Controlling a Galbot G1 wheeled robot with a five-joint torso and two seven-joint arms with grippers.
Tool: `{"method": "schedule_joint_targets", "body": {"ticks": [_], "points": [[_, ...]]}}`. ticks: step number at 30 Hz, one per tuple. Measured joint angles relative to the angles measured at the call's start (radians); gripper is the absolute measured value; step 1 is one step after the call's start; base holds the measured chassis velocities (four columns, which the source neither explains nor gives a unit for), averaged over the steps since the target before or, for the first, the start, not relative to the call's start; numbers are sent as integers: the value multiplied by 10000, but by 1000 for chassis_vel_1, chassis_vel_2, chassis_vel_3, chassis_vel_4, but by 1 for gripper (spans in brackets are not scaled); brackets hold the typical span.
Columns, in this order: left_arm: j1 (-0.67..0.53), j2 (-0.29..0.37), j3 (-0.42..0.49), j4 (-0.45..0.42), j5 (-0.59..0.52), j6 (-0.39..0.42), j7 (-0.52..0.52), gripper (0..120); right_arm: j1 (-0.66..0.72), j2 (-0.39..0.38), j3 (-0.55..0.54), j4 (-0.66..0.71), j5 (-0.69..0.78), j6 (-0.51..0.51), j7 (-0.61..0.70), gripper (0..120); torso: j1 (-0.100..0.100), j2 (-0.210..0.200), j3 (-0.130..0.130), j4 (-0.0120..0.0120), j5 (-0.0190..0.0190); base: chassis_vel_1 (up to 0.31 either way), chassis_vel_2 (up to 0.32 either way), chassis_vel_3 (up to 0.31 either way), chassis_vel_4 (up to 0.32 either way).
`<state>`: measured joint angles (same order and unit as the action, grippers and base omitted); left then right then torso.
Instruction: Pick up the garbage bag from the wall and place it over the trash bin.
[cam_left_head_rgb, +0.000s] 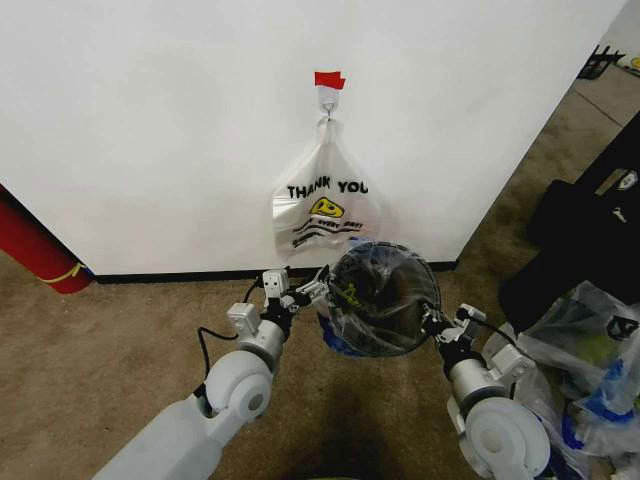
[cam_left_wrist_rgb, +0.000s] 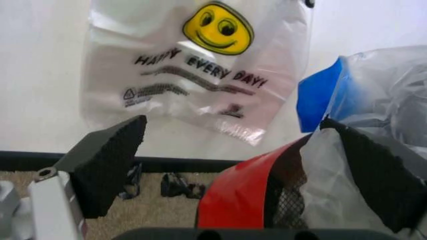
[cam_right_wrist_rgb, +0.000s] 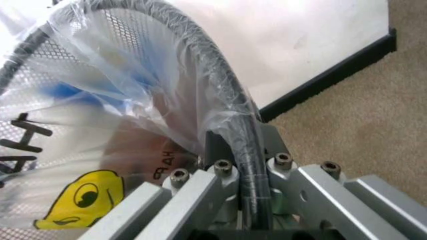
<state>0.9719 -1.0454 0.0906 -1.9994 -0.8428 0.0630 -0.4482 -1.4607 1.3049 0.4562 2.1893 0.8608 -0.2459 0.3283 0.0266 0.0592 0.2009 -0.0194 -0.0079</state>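
Observation:
The trash bin (cam_left_head_rgb: 432, 285), black mesh with a red base (cam_left_wrist_rgb: 240, 195), sits tipped between my two grippers with its mouth facing the head camera. The garbage bag (cam_left_head_rgb: 375, 300), thin plastic with a yellow smiley, is draped over it. My right gripper (cam_right_wrist_rgb: 243, 145) is shut on the bin's rim (cam_right_wrist_rgb: 227, 90), with bag film (cam_right_wrist_rgb: 100, 100) wrapped over the rim. My left gripper (cam_left_head_rgb: 305, 290) is open at the bin's left side. One of its pads (cam_left_wrist_rgb: 373, 175) lies against the bag and the other pad (cam_left_wrist_rgb: 107, 170) stands free.
A whiter "THANK YOU" smiley bag (cam_left_head_rgb: 325, 210) hangs from the hook (cam_left_head_rgb: 328, 98) under red tape (cam_left_head_rgb: 328, 79) on the white wall (cam_left_head_rgb: 150, 120). A red cylinder (cam_left_head_rgb: 35, 250) stands at the left. Dark cases (cam_left_head_rgb: 580, 230) and bulging clear bags (cam_left_head_rgb: 590, 370) crowd the right.

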Motion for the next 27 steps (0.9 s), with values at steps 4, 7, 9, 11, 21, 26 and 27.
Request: {"method": "schedule_joint_targets", "body": {"ticks": [4, 7, 9, 11, 21, 26, 27], "points": [[-24, 185, -21, 74, -228, -2, 122, 100, -2, -63, -71, 117, -25, 0, 2, 0, 0, 0, 0, 3, 0, 0, 0, 0, 0], [9, 375, -56, 185, -359, 6, 312, 100, -40, -142, -64, 156, -26, -1, 2, 0, 0, 0, 0, 1, -1, 0, 0, 0, 0], [44, 480, -178, 179, -520, 23, 325, 100, -52, -160, -32, 169, -11, 0, -24, 0, 0, 0, 0, -1, -2, 0, 0, 0, 0], [95, 559, -361, -14, -722, 51, 300, 100, -60, -157, -3, 148, 15, 3, -67, 0, 0, 0, 0, 2, -2, 0, 0, 0, 0], [776, 1079, -1258, -1230, -1345, 113, 203, 100, -12, -92, 67, -193, 325, 34, 18, 0, 0, 0, 0, 2, -1, 0, 0, 0, 0], [2099, 998, -2867, -1469, -1153, -397, 543, 100, 12, -151, 34, -144, 966, -119, 365, 0, 0, 0, -1, -1, -2, 0, 0, 0, 0], [2480, 930, -3297, -1511, -937, -607, 687, 100, 38, -162, 18, -138, 1125, -282, 520, 0, 0, 0, -1, 3, -4, 0, 0, 0, 0]]}}
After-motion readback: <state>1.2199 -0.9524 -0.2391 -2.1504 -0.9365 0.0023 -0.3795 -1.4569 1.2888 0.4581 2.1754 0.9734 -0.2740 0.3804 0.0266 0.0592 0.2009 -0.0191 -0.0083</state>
